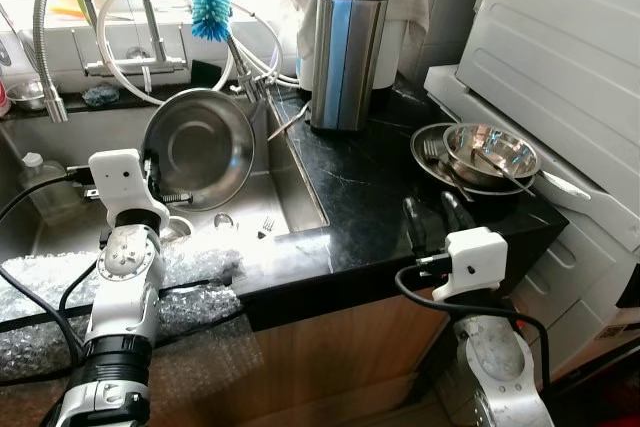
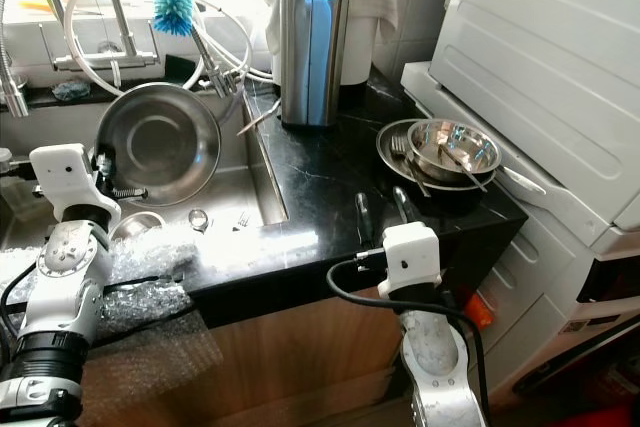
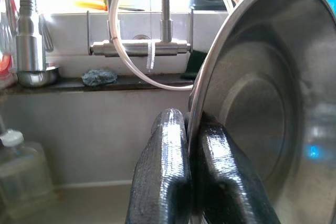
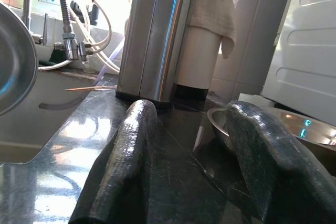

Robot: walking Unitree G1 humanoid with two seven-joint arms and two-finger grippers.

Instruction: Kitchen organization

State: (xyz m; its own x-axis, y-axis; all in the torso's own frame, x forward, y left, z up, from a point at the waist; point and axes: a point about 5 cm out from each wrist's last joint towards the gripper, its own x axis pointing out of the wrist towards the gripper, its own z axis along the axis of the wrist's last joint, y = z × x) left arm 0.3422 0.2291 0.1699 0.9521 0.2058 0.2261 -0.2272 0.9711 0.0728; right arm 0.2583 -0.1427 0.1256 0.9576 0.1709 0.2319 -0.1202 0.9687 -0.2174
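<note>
A large steel bowl (image 1: 197, 147) is held tilted on its edge over the sink (image 1: 285, 209), its hollow facing the camera in the eye views. Its rim is pinched by the left gripper (image 1: 150, 175), at the bowl's left side. The grip itself is made plain in the left wrist view, where the two black fingers (image 3: 163, 177) are seen closed to a narrow slit with the thin rim of the bowl caught between them; behind them a wall tap (image 3: 139, 48) and a looped white hose (image 3: 126, 30) are shown.

The right gripper (image 1: 438, 219) is held low over the front edge of the black counter (image 1: 360, 177), its fingers spread wide with nothing between them and nothing touched. From the right wrist view the steel knife block (image 4: 157, 35) is seen straight ahead between the spread fingers, with a white cloth (image 4: 212, 17) draped just behind it.

A small bowl (image 1: 490, 152) is set inside a wider dish (image 1: 430, 152) on the counter's right end, with a fork (image 1: 432, 154) and other cutlery lying in them. A blue bottle brush (image 1: 211, 2) is hung above the sink. A second fork (image 1: 267, 225) is lying on the sink floor near the drain, a detail given by the eye views alone. Bubble wrap (image 1: 190, 272) is laid along the sink's front edge.
</note>
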